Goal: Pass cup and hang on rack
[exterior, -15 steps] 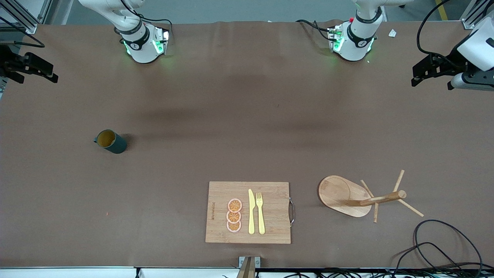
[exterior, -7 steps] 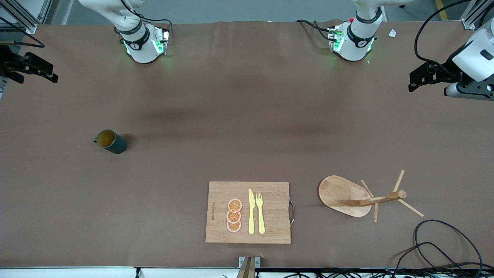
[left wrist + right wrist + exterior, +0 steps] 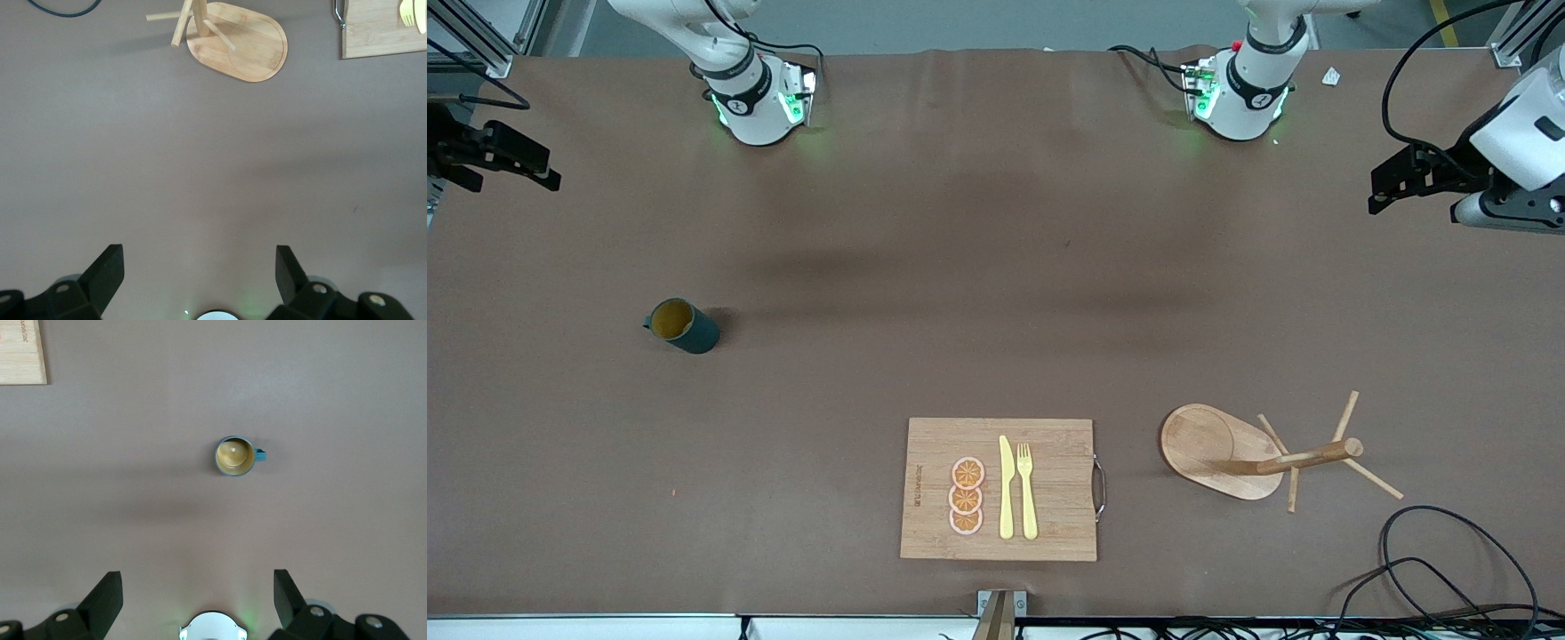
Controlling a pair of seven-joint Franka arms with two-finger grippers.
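Nearest the front camera, the cutting board (image 3: pixel 998 489) sits around 6 o'clock on the table (image 3: pixel 996 267), and beside it toward the left arm's end stands the rack (image 3: pixel 1232 453), its post upright on the oval base and its pegs angled outward. Farther back, at 9 o'clock, the cup (image 3: pixel 683 325) stands upright, mouth up, handle toward the right arm's end. The right gripper (image 3: pixel 198 587) hangs wide open and empty high above it; the left gripper (image 3: pixel 200 267), equally wide and empty, waits high over its own end.
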